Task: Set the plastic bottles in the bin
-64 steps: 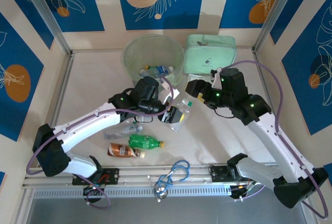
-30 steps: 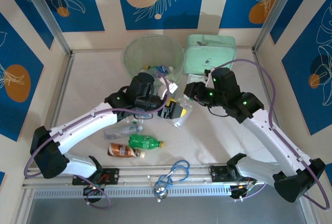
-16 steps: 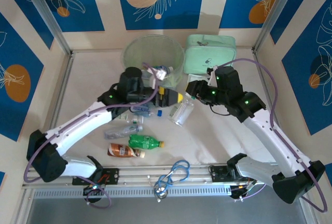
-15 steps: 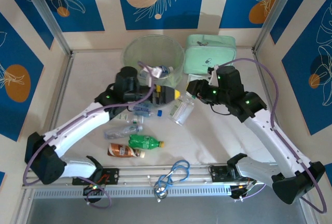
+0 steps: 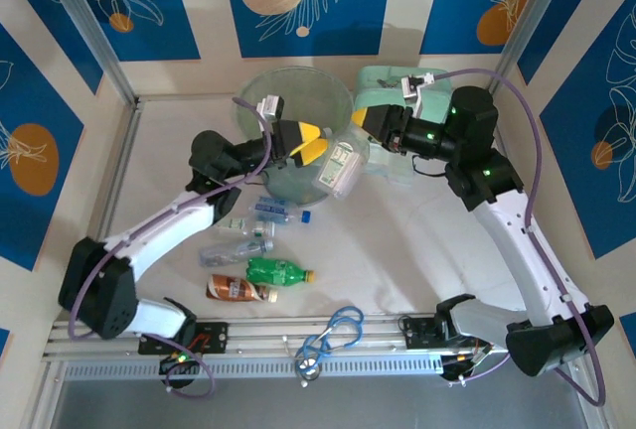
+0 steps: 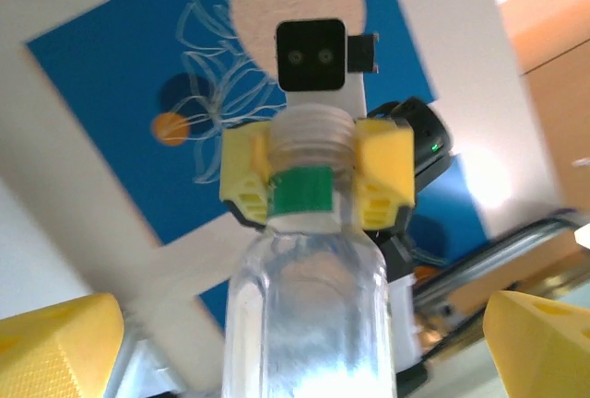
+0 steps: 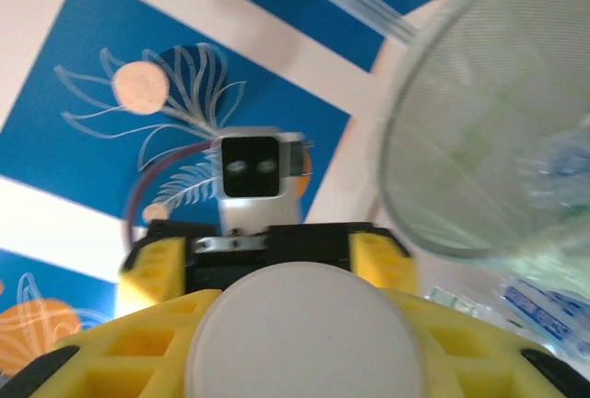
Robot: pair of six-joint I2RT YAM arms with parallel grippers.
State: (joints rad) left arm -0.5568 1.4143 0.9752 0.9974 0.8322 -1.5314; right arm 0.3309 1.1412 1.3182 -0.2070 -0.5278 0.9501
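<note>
Yellow pads mark the left gripper [image 5: 309,145], whose jaws stand spread wide with nothing between them. It hangs at the near side of the tall, round, translucent pale-green plastic bin [image 5: 298,96], pointing toward the other arm. Nearer the arm bases than this gripper, five small plastic bottles lie on the white worktop [image 5: 179,151]. In order toward the bases they are a clear one with a blue label and cap [image 5: 275,212], a clear one with a pale label, a crumpled clear one [image 5: 236,249], a green one with a yellow cap [image 5: 277,272] and a brown-orange one [image 5: 238,290]. All five are well apart from either gripper. In the right wrist view, blue-labelled bottles inside the bin [image 7: 553,168] show dimly through its wall. Just right of the left gripper's open fingers, a clear plastic bottle with a green neck ring [image 5: 339,165] hangs tilted by the bin's right side. Whether it is over the opening or outside the wall cannot be told. The right gripper [image 5: 366,122] is clamped on this bottle's threaded neck, one yellow finger on each side. In the right wrist view the bottle's whitish round top end sits between those fingers. Behind the right gripper lies a flat mint-green zip case [image 5: 402,86]. Well nearer the bases, a blue cord loop [image 5: 338,328] lies by the near rail.
</note>
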